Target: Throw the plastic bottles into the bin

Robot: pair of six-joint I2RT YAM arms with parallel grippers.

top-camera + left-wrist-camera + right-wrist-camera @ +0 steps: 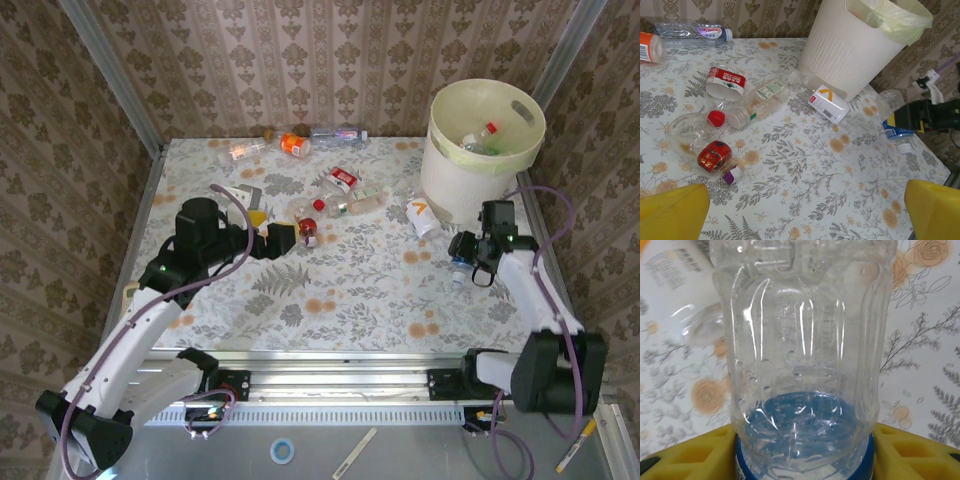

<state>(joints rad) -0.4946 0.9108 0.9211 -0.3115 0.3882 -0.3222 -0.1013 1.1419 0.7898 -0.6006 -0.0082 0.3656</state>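
My right gripper (pixel 462 262) is low over the table by the bin's foot, shut on a clear plastic bottle with a blue label (pixel 800 340), which fills the gap between its yellow fingers (pixel 685 455). The same bottle (pixel 897 131) also appears at the right of the left wrist view. The cream bin (pixel 450 180) with a pale green liner stands at the back right and holds a few bottles (pixel 480 140). My left gripper (pixel 300 238) hangs open over mid-table with nothing between its fingers (pixel 672 210). Several loose bottles lie nearby: a red-labelled one (pixel 714 156), a red-capped one (pixel 690 131) and a crushed one (pixel 726 82).
A white-labelled bottle (pixel 420 212) lies against the bin's base. An orange bottle (pixel 294 145) and a long clear bottle (pixel 338 134) rest near the back wall. Metal rails edge the table on both sides. Bare flowered cloth (pixel 380 290) spreads across the near middle.
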